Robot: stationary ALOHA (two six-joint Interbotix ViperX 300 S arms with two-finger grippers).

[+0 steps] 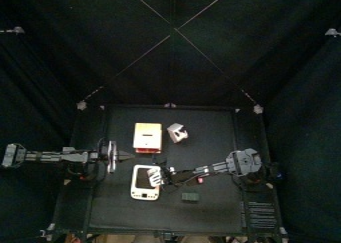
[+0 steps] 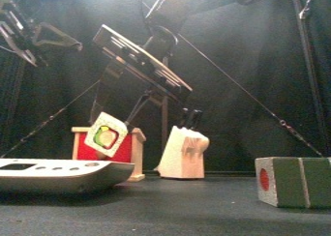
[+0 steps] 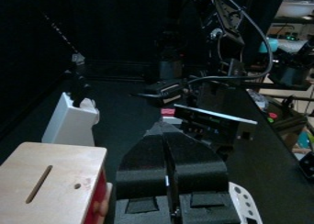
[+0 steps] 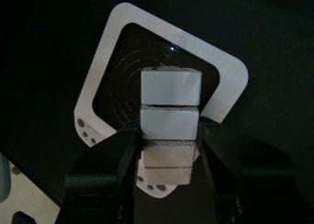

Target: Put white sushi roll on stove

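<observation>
The white sushi roll (image 4: pixel 170 104) is a white block with a green centre (image 2: pixel 106 134). My right gripper (image 4: pixel 170 140) is shut on it and holds it tilted just above the stove (image 4: pixel 117 44). The stove is a flat white slab with dark round rings, lying at the table's front left (image 1: pixel 142 187), and it also shows low in the front view (image 2: pixel 45 172). The right arm reaches across the middle to it (image 1: pixel 160 174). My left gripper (image 3: pixel 172 168) is shut and empty, resting at the table's left side (image 1: pixel 96 157).
A red and white box (image 1: pixel 147 137) with a wooden top (image 3: pixel 50 182) stands behind the stove. A knife block (image 2: pixel 181 151) stands beside it (image 1: pixel 176 134). A green and white cube (image 2: pixel 297 180) sits near the front edge, right of the stove.
</observation>
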